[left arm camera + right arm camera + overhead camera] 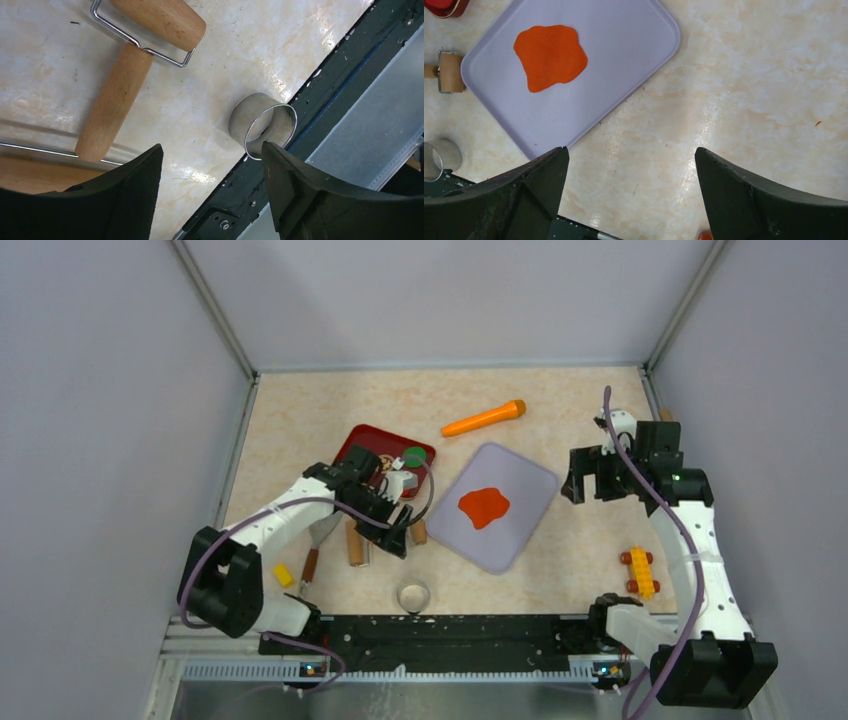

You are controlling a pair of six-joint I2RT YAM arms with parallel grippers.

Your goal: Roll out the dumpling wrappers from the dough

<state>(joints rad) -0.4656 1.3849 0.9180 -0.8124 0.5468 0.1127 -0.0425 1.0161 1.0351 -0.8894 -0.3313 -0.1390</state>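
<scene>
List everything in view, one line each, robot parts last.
table: one, beige marble, across the whole view
tray: one, lilac, centre
dough: one flat irregular patch, orange-red, on the tray
stick: one, orange, behind the tray
dish: one, red, left of the tray
green disc: one, in the dish
brown disc: one, patterned, in the dish
roller: one, wooden, in front of the dish
spatula: one, brown handle, left of the roller
ring: one, metal, near edge
block: one, yellow, near left
toy: one, yellow and red, near right
left tool: open, empty, behind the ring
right tool: open, empty, right of the tray
</scene>
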